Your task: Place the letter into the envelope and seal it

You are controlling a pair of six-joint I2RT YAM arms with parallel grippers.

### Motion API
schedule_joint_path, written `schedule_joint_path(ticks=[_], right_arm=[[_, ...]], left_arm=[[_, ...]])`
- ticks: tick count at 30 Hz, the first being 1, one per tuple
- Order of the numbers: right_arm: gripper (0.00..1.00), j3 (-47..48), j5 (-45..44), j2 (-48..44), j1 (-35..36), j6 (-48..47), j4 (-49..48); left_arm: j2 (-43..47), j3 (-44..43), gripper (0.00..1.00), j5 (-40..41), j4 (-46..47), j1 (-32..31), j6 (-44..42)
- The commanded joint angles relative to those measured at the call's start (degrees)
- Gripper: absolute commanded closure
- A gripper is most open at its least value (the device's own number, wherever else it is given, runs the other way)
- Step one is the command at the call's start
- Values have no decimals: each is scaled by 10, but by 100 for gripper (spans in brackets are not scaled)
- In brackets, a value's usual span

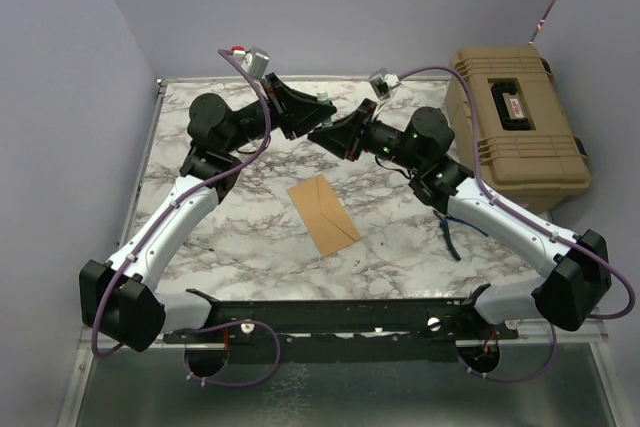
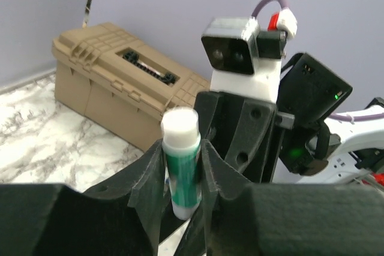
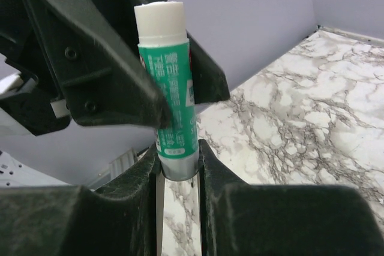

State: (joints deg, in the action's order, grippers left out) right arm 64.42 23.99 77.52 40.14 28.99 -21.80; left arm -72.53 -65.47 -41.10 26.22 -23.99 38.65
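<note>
Above the marble table [image 1: 420, 247], the left gripper [image 2: 183, 178] and the right gripper [image 3: 178, 166] are both clamping narrowly on one green glue stick [image 3: 171, 88], while the envelope [image 1: 323, 214] is lying flat on the tabletop beneath them.

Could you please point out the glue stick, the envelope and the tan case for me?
glue stick [image 3: 171, 70]: right wrist view, on its green label.
envelope [image 1: 325, 215]: top external view, middle of its body.
tan case [image 1: 540, 152]: top external view, on its lid.
</note>
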Motion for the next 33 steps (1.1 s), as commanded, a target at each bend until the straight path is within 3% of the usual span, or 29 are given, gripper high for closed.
schedule_joint_path(ticks=[1, 10, 14, 15, 18, 21, 28, 30, 33], right_arm=[[96, 13, -2, -2, -2, 24, -71], [96, 26, 22, 12, -2, 28, -78], [91, 33, 42, 18, -2, 14, -56], [84, 37, 48, 18, -2, 3, -39], [47, 49, 43, 15, -2, -49, 46], [35, 55, 9, 6, -3, -105, 154], [35, 58, -176, -8, -33, -109, 368], [34, 54, -229, 2, -58, -86, 409], [35, 76, -318, 49, -91, -62, 497]], left_arm=[[10, 27, 69, -17, 12, 1, 7], [12, 41, 71, -12, 28, 0, 10], [11, 42, 97, -8, 31, 1, 5], [12, 44, 100, -5, 31, 0, 1], [17, 44, 100, 20, -1, 1, -31], [21, 33, 100, 73, -76, 1, -88], [36, 32, 100, 354, -217, 1, -175], [44, 43, 100, 384, -220, 2, -179], [47, 52, 100, 362, -218, 1, -188]])
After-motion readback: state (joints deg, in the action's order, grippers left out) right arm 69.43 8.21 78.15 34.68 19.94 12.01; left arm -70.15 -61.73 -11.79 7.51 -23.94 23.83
